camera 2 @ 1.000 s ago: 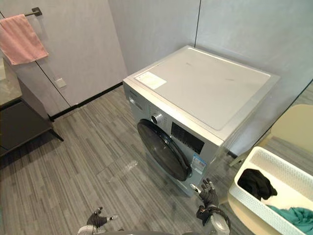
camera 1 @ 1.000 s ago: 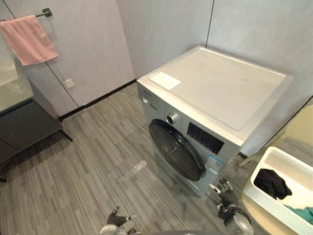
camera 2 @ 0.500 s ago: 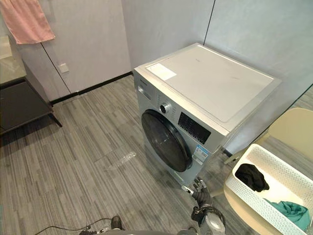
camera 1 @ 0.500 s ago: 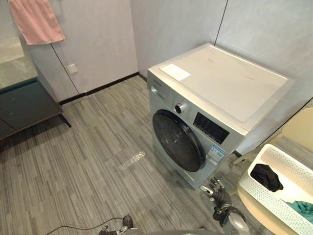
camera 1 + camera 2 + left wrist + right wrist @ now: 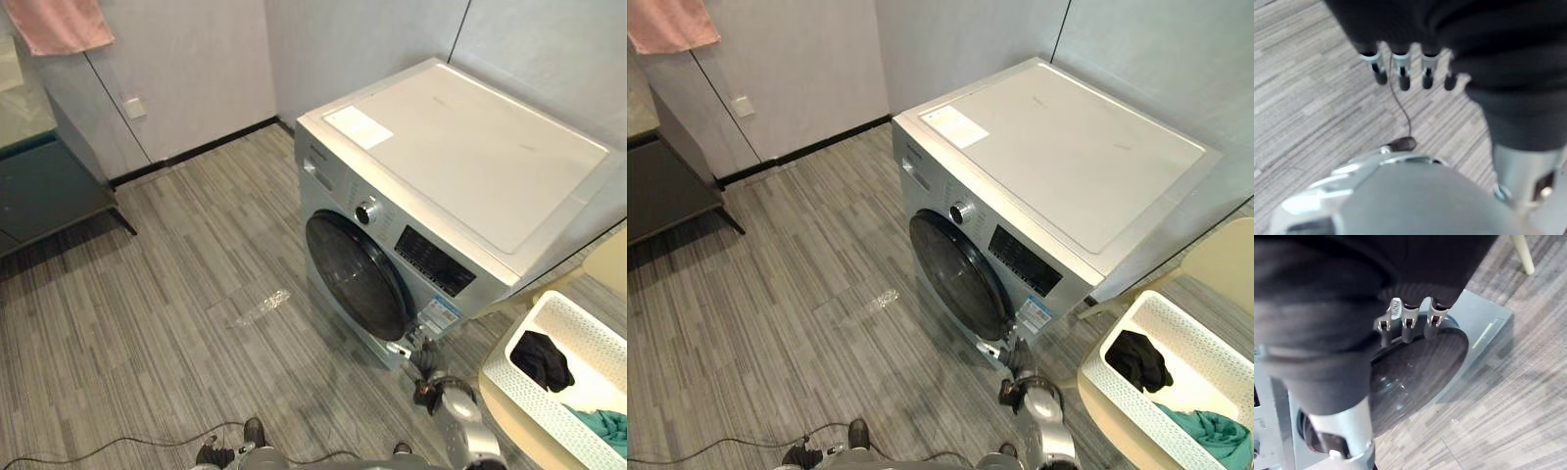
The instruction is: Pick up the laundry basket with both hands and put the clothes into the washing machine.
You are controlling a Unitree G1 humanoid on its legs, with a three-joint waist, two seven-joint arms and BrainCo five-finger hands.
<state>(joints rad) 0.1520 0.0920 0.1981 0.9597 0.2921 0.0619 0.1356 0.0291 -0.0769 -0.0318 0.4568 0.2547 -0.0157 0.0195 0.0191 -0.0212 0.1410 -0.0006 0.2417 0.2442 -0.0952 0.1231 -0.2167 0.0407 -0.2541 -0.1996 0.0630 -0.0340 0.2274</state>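
Note:
The silver washing machine stands against the wall with its dark round door closed. At the right, a white laundry basket rests on a beige seat and holds a black garment and a teal one. My right hand hangs open just below the door's lower right edge, left of the basket and apart from it. In the right wrist view its fingers point at the door glass. My left hand hangs open and empty over the floor at my lower left.
A beige chair carries the basket beside the washer. A dark low cabinet stands at the far left under a pink towel. Striped grey floor lies open in front of the washer, with a shiny patch.
The camera has shifted, so the washer sits slightly further right. My right hand has come up closer to the door's lower edge. My left hand has sunk to the bottom edge.

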